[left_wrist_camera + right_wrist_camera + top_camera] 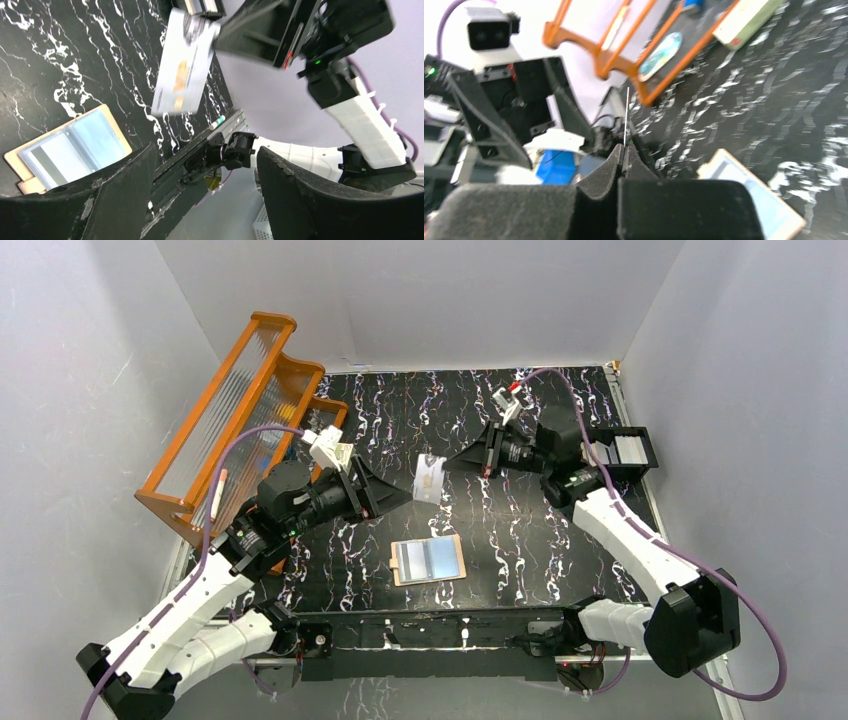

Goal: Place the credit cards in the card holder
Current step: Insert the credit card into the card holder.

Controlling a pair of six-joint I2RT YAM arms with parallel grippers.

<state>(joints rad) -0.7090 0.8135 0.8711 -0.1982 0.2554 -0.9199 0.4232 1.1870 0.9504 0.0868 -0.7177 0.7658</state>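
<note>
- Above the centre of the table (520, 540), my right gripper (455, 460) is clamped on one credit card (428, 478), pinched at one edge and hanging clear of the surface.
- My left gripper (398, 494) faces that card with its jaws spread wide. It grips nothing and is near the card without touching it.
- One card holder (428, 560) lies unfolded and flat on the table, clear pockets up, nearer my bases than the raised card.
- One black tray (648, 455) sits at far right beside my right arm. It holds pale cards (628, 448); I cannot tell their count.
- One orange rack (235, 410) stands at far left.
</note>
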